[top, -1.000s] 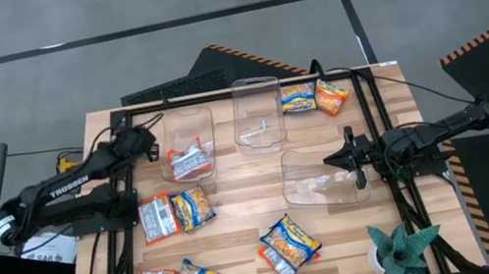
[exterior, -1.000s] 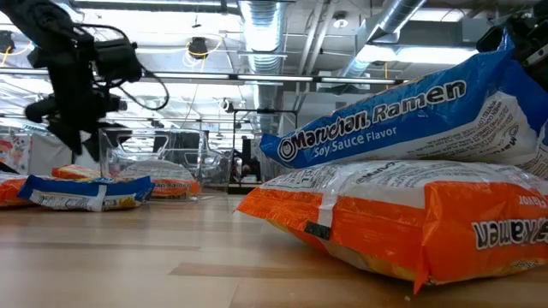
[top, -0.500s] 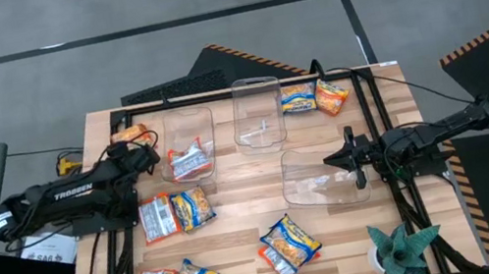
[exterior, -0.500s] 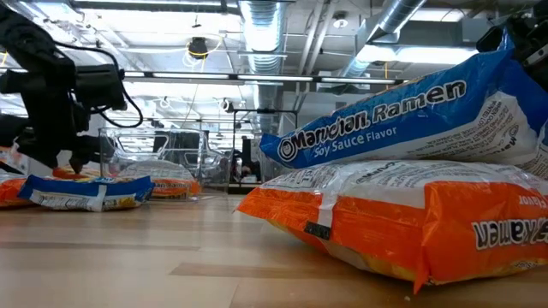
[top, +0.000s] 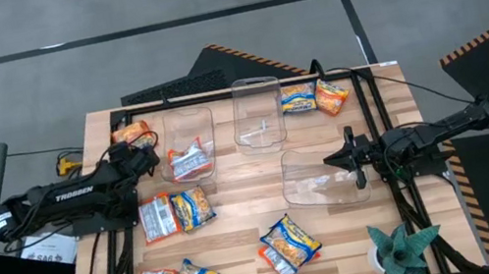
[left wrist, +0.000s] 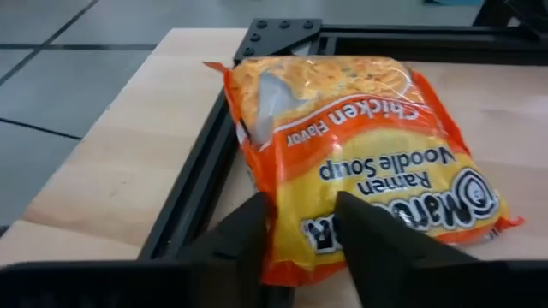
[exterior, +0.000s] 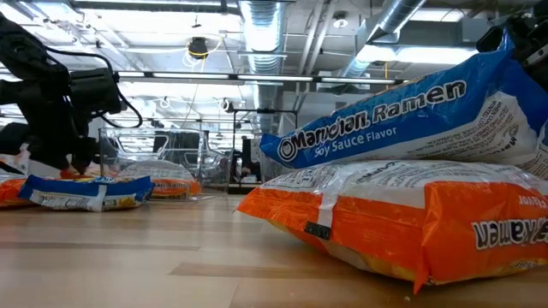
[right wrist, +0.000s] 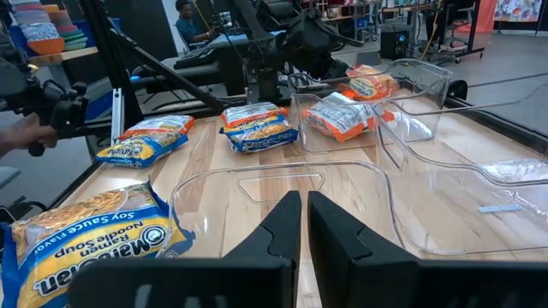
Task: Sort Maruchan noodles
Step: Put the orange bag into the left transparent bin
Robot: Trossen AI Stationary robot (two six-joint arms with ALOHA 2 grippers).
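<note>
The left wrist view alone shows the left gripper (left wrist: 300, 227) closing on the near edge of the orange chicken-flavor Maruchan packet (left wrist: 364, 162) at the table's (top: 245, 256) far-left corner; a second ago it hung wider above. The right gripper (right wrist: 304, 214) waits with fingers together over a clear bin (top: 324, 176).

Orange-yellow noodle packet (left wrist: 360, 162) — black frame (left wrist: 197, 184)

one packet (top: 188, 158) lies in the left bin (top: 184, 122), others around it.
</note>
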